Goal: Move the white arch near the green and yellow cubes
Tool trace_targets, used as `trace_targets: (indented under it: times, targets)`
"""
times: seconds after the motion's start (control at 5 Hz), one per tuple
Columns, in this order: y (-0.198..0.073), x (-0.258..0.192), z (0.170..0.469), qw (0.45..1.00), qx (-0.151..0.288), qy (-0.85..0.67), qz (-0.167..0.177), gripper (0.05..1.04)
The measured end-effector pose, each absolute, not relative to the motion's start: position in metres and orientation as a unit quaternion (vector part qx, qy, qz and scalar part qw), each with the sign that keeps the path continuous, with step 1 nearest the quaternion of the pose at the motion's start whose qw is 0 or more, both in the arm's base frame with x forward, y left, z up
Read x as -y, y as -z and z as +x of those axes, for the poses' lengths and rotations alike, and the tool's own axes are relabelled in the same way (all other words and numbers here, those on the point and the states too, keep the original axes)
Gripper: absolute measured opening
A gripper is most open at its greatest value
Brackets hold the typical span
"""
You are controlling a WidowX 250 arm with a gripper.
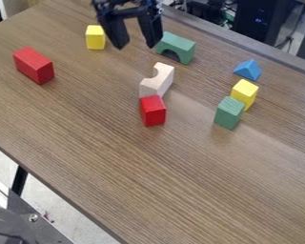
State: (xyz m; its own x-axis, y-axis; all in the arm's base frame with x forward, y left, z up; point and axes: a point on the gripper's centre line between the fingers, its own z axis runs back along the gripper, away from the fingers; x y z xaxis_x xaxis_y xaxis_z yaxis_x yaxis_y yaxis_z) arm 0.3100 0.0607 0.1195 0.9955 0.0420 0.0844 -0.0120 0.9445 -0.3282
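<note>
– What could trip me up here?

– You could bump the red cube (152, 112). It looks like it touches the near end of the white arch (160, 85), so if you come down too close to that end, you might hit it or pinch both. The arch has a bite out of its side, and if you grab right at the bite, it could twist or slip out.

– And where I put it down?

– The green cube (228, 114) and the yellow cube (244, 93) sit close together at the right of the desk (161, 167). If you swing in low, you could knock them. Don't mix them up with the other yellow block (95, 38), up at the left.

– How is my arm right now?

– Your arm (105, 8) comes in from the top edge. The jaws hang down over the desk, spread wide, with nothing in them. They are up and to the left of the white arch, near the green arch (178, 46), so you could brush that one if you drop straight down and slide across
</note>
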Motion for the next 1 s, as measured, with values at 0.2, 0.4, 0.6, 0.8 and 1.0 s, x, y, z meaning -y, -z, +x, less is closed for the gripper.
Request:
trace_targets:
  times: [0.2,0.4,0.6,0.8,1.0]
  targets:
    - [-0.122,-0.052,0.316,0.993,0.021,0.026,-0.114,0.998]
    - [-0.122,-0.047,0.318,0.997,0.006,0.055,-0.060,0.998]
    - [-0.111,-0.042,0.320,0.996,-0.027,0.082,-0.013,0.998]
    - [-0.099,-0.041,0.323,0.993,-0.052,0.101,0.014,0.998]
    - [-0.094,-0.041,0.325,0.993,-0.059,0.103,0.016,0.998]
